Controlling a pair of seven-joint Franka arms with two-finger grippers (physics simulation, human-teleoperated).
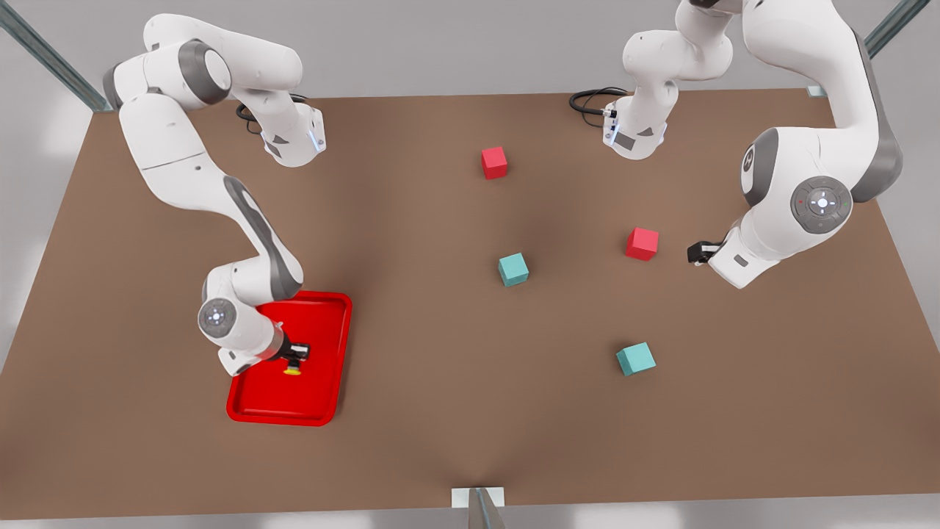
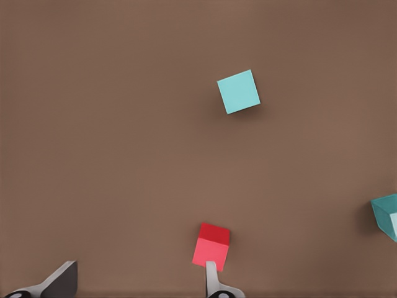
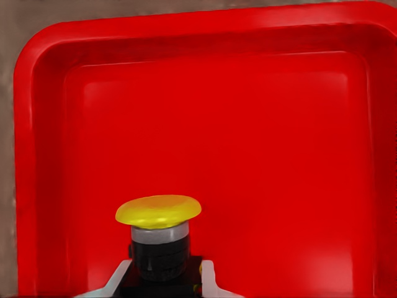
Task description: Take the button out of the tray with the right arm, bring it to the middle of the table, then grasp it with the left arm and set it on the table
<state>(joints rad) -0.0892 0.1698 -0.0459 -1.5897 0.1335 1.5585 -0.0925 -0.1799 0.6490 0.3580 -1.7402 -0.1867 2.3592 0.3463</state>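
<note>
Apparently the task is at its first grasp. From the front, the right gripper (image 1: 296, 355) sits inside the tray (image 1: 253, 411) at about eight o'clock on the table (image 1: 440, 426), over the button (image 1: 292, 369); the left gripper (image 1: 696, 252) waits at three o'clock. From the left wrist, its fingers (image 2: 211, 276) stand spread above a red cube (image 2: 211, 246). From the right wrist, the fingertips (image 3: 207, 276) flank the button's (image 3: 159, 233) dark body, seemingly clamped on it. Lifting out, the carry, the handover and the placing all remain.

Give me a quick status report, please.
Right gripper shut on button, inside tray. Left gripper open, waiting near red cube. Path clear.
</note>
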